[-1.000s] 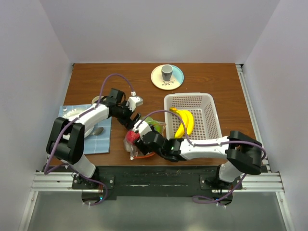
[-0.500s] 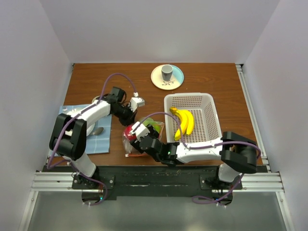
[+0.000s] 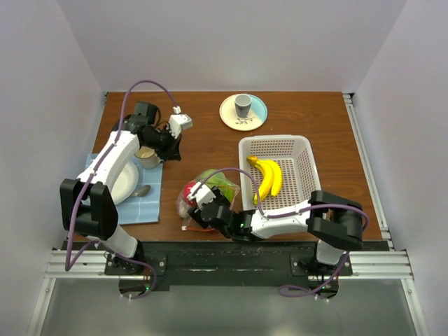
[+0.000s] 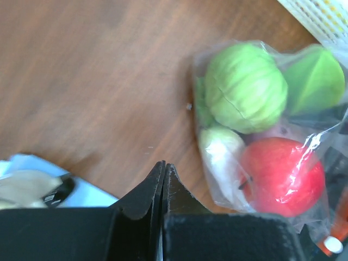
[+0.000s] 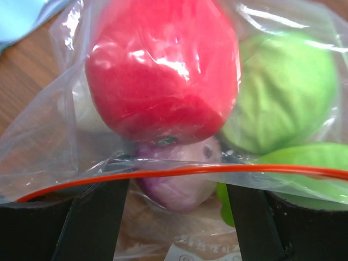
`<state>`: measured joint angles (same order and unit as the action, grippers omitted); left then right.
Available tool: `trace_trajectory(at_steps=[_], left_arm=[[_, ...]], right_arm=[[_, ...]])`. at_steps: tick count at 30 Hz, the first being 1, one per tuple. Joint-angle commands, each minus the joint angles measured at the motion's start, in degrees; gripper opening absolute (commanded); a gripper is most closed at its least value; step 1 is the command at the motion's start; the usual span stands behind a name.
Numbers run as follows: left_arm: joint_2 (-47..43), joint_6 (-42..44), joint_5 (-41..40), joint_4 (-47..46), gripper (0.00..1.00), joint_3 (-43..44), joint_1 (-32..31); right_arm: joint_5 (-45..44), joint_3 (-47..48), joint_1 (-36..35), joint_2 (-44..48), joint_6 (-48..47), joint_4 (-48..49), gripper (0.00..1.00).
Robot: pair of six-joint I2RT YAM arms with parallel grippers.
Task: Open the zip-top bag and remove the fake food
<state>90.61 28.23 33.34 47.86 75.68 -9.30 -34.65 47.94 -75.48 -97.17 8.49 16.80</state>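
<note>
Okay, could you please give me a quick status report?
Left gripper shut, empty. Right gripper open, straddling zip-top bag strip. Fake food inside, banana in basket. Nothing blocking.

You won't find any words or numbers you can read here. A small white patch [image 5: 198, 253] with tiny print shows low down by the zip-top bag [image 5: 43, 136], but it is too blurry to read.
</note>
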Motion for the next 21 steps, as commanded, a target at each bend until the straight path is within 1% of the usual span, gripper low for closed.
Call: trace_trajectory(at_steps=[1, 3, 4, 7, 10, 14, 15, 17, 18, 19, 20, 21], left_arm=[[0.7, -1.2, 2.8, -0.1, 0.04, -7.0, -4.2], [1.1, -2.6, 2.3, -1.4, 0.24, -9.8, -7.3], [1.1, -3.1, 2.2, -2.9, 0.36, -10.4, -8.0], [2.1, -4.2, 1.8, -5.0, 0.54, -11.1, -9.9], [4.4, -4.5, 2.2, -5.8, 0.57, -10.7, -10.2], [6.9, -5.4, 5.3, -5.8, 0.57, -10.4, -10.6], [7.5, -5.6, 5.9, -5.8, 0.57, -10.5, -11.2], [7.7, -5.7, 7.0, -5.7, 0.40, -11.0, -11.6], [7.9, -5.7, 7.2, -5.6, 0.30, -11.2, -11.8], [8.0, -5.4, 7.2, -5.1, 0.08, -11.2, -11.7], [8.1, -4.7, 6.8, -4.7, 0.00, -11.0, -11.7], [7.8, -4.2, 6.4, -3.9, 0.00, -10.9, -11.6]], right_arm=[[1.1, -1.4, -0.4, -2.1, 2.9, 2.1, 0.73], [-0.6, -0.6, -0.3, -3.7, 3.5, 1.1, 0.73], [-1.0, -0.5, -0.4, -4.3, 3.8, 0.8, 0.73], [-2.3, -0.4, -0.4, -5.2, 4.3, 0.6, 0.73], [-2.5, -0.7, -0.4, -5.5, 4.3, 1.6, 0.72], [-2.0, 0.7, -0.4, -7.2, 3.2, 2.4, 0.68], [-1.6, 1.3, -0.4, -7.5, 3.1, 2.5, 0.67], [-0.4, 1.8, -0.4, -8.4, 2.8, 3.2, 0.62], [-0.1, 2.0, -0.4, -8.7, 2.7, 3.5, 0.61], [0.5, 2.0, -0.3, -8.7, 2.4, 4.1, 0.58], [0.7, 2.2, -0.4, -8.9, 2.2, 4.4, 0.56], [0.9, 2.2, -0.4, -8.9, 2.1, 4.5, 0.54]])
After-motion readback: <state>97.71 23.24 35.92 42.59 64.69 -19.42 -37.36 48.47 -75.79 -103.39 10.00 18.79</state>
